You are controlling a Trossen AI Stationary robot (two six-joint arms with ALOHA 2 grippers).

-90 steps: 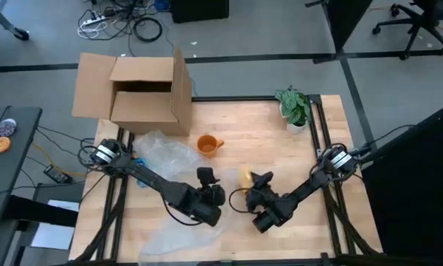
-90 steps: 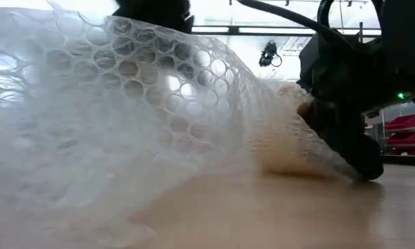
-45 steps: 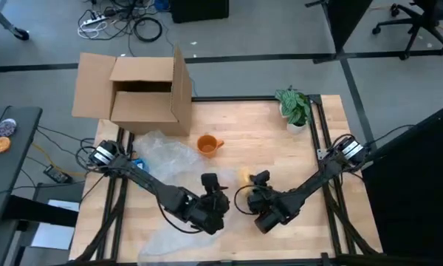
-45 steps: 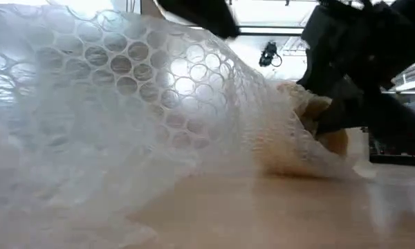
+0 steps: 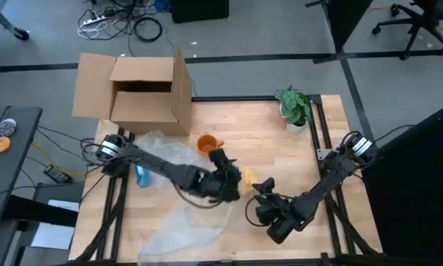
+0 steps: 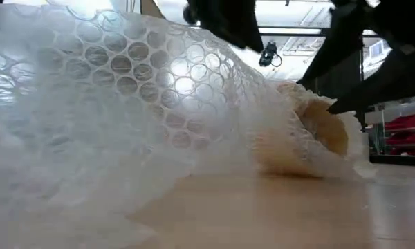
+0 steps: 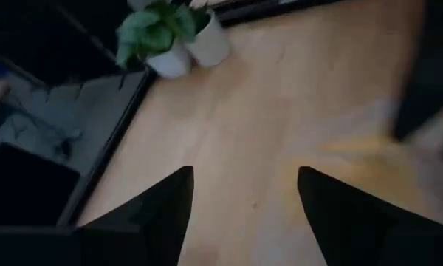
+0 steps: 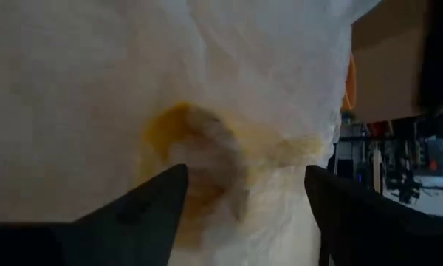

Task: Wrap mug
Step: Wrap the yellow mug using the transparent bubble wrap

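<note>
A yellow mug [image 5: 246, 176] lies at mid table under a sheet of clear bubble wrap [image 5: 179, 225]. In the low view the bubble wrap [image 6: 124, 104] is draped over the mug [image 6: 323, 133]. My left gripper [image 5: 235, 183] hovers open just left of the mug; in its wrist view the left gripper [image 7: 244, 207] has only bare table between its fingers. My right gripper [image 5: 260, 203] stands open on the mug's near right side. In its wrist view the right gripper [image 8: 244, 214] faces the wrapped mug [image 8: 199, 155].
An orange mug [image 5: 207, 144] stands behind the wrap. An open cardboard box [image 5: 140, 89] sits at the far left corner, and a potted plant [image 5: 295, 107] at the far right. A blue object [image 5: 140, 175] lies under the wrap at the left.
My left gripper has risen and swung toward the far right, from the wrap's near part to beside the yellow mug. My right gripper has shifted only slightly toward the near edge and is still close to the wrapped mug. The wrap stays draped over the mug.
</note>
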